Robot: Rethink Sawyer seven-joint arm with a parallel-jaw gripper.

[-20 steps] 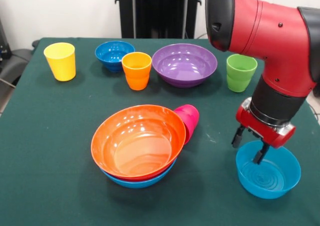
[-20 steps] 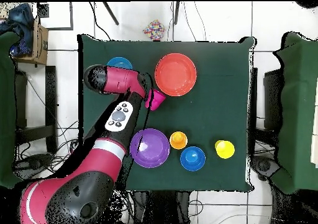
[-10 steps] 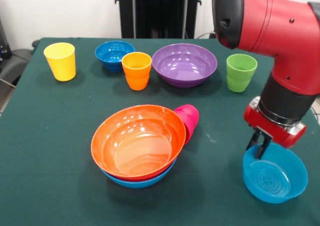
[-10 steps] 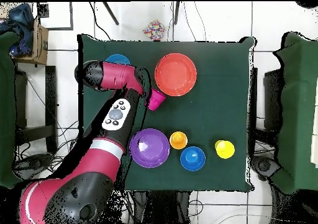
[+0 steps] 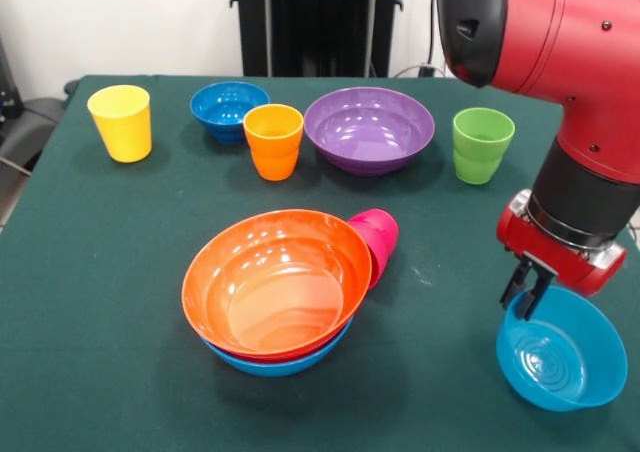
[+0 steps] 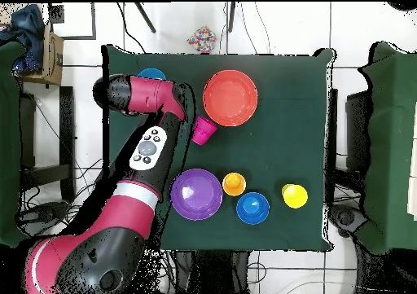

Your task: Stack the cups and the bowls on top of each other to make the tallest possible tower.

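Observation:
My gripper (image 5: 524,294) is shut on the far rim of a small light-blue bowl (image 5: 562,360), which tilts at the front right of the table. In the overhead view the arm covers most of this bowl (image 6: 151,74). A large orange bowl (image 5: 275,280) sits nested on a stack with a light-blue bowl (image 5: 278,365) at the base. A pink cup (image 5: 378,238) lies on its side against that stack. Along the far side stand a yellow cup (image 5: 120,122), a dark-blue bowl (image 5: 229,108), an orange cup (image 5: 273,140), a purple bowl (image 5: 369,128) and a green cup (image 5: 482,145).
The held bowl is close to the right front corner of the green table (image 5: 90,322). Seen from overhead, tables with green covers (image 6: 389,144) stand at both sides, and the arm (image 6: 151,148) lies across the table's left part.
The open fingers closed on the small light-blue bowl's rim. Gripper and bowl then shifted right in the front view, and the bowl tipped.

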